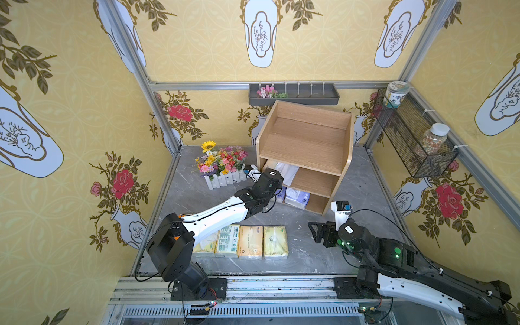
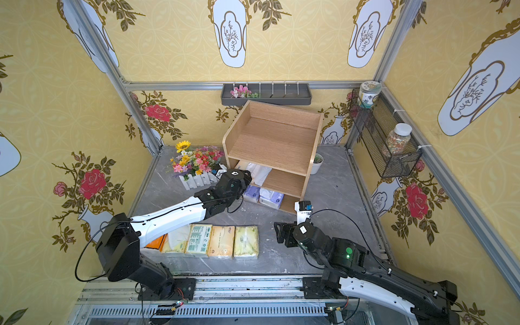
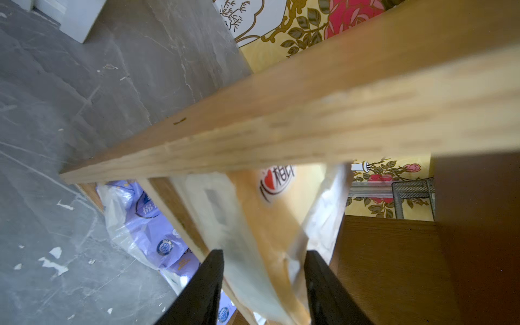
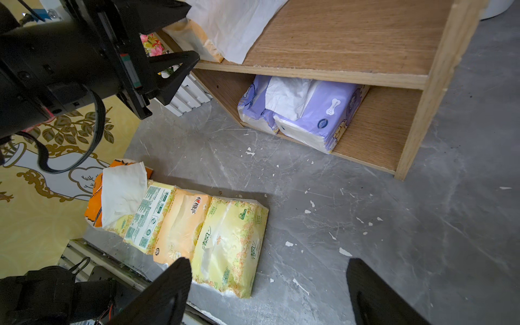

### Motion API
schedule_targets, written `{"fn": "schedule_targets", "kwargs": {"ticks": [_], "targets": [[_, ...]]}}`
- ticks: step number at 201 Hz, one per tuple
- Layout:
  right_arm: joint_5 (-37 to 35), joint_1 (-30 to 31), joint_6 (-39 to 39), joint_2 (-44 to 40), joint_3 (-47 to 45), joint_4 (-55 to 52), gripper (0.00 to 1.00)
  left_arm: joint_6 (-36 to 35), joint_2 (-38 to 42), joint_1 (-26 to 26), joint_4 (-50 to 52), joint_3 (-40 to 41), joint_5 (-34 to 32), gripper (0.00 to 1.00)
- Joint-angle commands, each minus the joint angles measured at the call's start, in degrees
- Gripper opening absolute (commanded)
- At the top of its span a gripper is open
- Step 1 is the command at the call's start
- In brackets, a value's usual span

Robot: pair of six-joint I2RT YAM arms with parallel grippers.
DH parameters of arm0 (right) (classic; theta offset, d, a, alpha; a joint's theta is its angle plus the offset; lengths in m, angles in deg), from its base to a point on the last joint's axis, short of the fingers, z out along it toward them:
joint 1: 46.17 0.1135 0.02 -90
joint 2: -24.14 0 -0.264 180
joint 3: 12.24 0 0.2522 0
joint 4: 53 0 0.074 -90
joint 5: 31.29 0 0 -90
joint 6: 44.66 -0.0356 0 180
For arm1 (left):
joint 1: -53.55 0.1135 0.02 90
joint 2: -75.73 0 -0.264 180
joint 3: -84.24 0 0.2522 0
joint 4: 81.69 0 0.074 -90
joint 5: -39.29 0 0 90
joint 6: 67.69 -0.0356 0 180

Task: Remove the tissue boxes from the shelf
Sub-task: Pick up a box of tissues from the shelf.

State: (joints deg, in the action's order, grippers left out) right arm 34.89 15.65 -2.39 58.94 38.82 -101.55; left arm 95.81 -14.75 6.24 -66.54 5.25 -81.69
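The left gripper [image 3: 264, 254] is hidden in both top views behind its own wrist, inside the light-wood three-tier shelf [image 1: 306, 140]. Between its fingers [image 3: 205, 287], the soft cream plastic-wrapped tissue pack [image 3: 270, 219] is blurred; whether they touch it cannot be told. The orange plastic-wrapped pack [image 2: 155, 243] lies mostly hidden beneath that arm.

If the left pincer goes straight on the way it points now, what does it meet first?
The left pincer would meet the pale orange tissue pack on the shelf first; it already lies between the fingers, though contact is unclear.
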Motion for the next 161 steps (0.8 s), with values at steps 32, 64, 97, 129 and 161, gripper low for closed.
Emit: {"fn": "schedule_targets", "kwargs": {"ticks": [32, 64, 97, 129, 161], "targets": [[-1.10, 0.06, -0.28, -1.83, -0.53, -0.37, 0.90, -0.43, -1.98, 0.21, 1.58, -1.30, 0.32, 0.38], [-1.07, 0.05, -0.36, -2.03, -0.85, -0.04, 0.90, -0.28, -1.90, 0.13, 1.60, -0.96, 0.23, 0.27], [-1.08, 0.07, -0.43, -1.82, -0.91, 0.06, 0.90, -1.09, -0.79, 0.20, 1.22, -0.52, -0.28, 0.18], [-0.61, 0.08, -0.36, -1.18, -0.91, 0.38, 0.90, -2.06, 1.26, 0.15, 0.00, 0.91, -1.01, 0.07], [0.68, 0.06, -0.42, -0.57, -0.89, 1.41, 0.91, -2.77, 3.70, 0.11, -0.45, 2.24, -0.54, 0.01]]}}
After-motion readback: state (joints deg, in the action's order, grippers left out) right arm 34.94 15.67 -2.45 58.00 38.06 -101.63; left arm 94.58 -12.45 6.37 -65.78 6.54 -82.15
